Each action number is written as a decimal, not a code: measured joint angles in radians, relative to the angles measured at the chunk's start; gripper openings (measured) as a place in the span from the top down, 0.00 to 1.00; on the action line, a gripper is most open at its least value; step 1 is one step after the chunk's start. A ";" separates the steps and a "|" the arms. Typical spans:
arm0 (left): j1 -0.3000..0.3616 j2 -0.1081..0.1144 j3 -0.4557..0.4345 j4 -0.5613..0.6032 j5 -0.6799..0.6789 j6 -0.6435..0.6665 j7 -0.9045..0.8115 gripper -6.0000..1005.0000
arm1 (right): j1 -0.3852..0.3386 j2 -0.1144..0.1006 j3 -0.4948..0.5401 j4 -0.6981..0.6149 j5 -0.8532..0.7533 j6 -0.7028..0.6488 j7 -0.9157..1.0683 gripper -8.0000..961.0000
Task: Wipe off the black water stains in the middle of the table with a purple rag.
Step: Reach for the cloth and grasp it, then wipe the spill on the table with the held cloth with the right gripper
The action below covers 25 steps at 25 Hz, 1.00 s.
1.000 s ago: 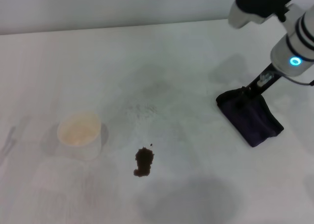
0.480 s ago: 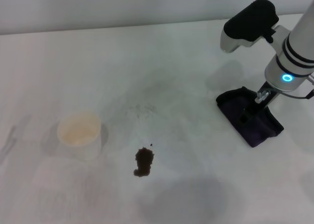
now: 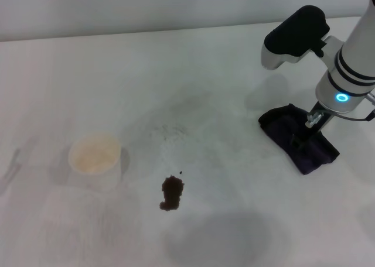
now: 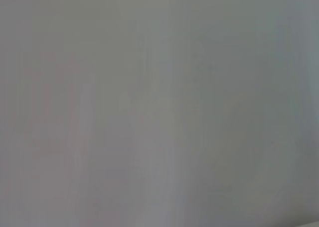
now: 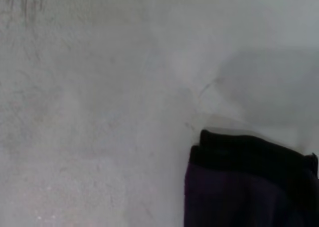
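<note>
The black water stains are a small dark blotch with a tiny speck above it, on the white table near its front middle. The purple rag lies folded on the table at the right, far from the stain. My right gripper reaches down onto the middle of the rag, its dark fingers lost against the cloth. The right wrist view shows a corner of the rag on bare table. My left gripper is out of view; its wrist view shows only a blank grey surface.
A cream cup stands on the table left of the stain. Faint grey smudges mark the table's middle. The table's far edge meets a grey wall along the top of the head view.
My right arm has lowered over the rag, bringing the gripper from the rag's far edge down onto its middle. The rag, stain and cup have not moved.
</note>
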 joint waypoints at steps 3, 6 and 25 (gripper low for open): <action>-0.001 0.000 0.000 0.000 0.000 0.001 0.000 0.12 | 0.002 0.001 -0.029 0.000 -0.009 -0.001 0.000 0.54; -0.001 0.000 0.000 0.000 0.000 0.002 0.001 0.12 | 0.007 0.002 -0.049 0.006 -0.009 -0.001 0.000 0.67; -0.011 0.001 0.000 0.002 -0.001 0.002 0.002 0.12 | 0.065 0.012 -0.373 0.091 0.261 -0.053 0.054 0.89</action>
